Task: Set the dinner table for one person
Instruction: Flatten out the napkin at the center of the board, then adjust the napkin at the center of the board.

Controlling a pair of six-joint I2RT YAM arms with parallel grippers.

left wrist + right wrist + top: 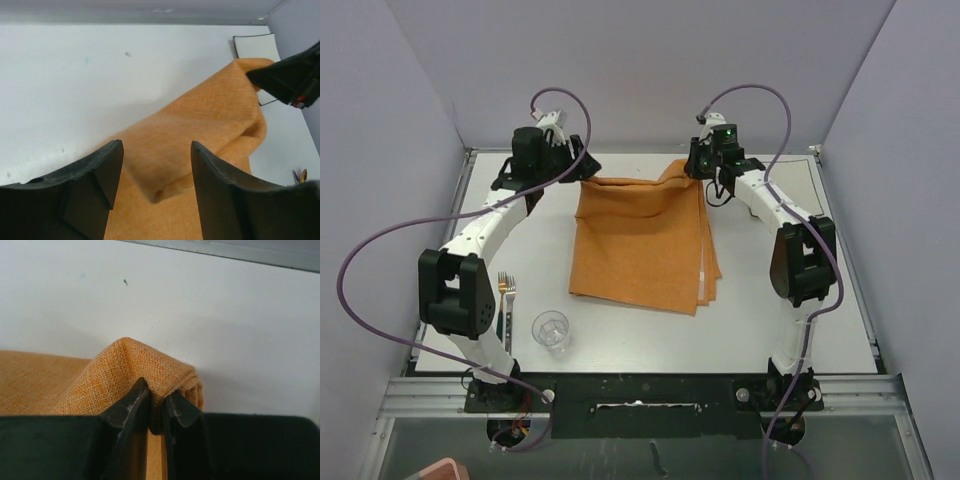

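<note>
one corner of the orange cloth mat (640, 245) is pinched in the right gripper (157, 395). the left gripper (157, 150) is spread above it, holding nothing. the dinner table (740, 330) lies under both. fork (506, 290) and glass (551, 330) wait beside the left arm, not set.

Small metal fork (506, 288) half hidden by left arm (480, 235). Folded orange cloth mat (645, 245) corner pinched inside right tool (157, 390). Small square white plate (255, 47) partly blocked.

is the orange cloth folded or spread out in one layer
Folded: the cloth shows stacked layer edges along its right side, and the right gripper pinches a doubled-over corner.
</note>
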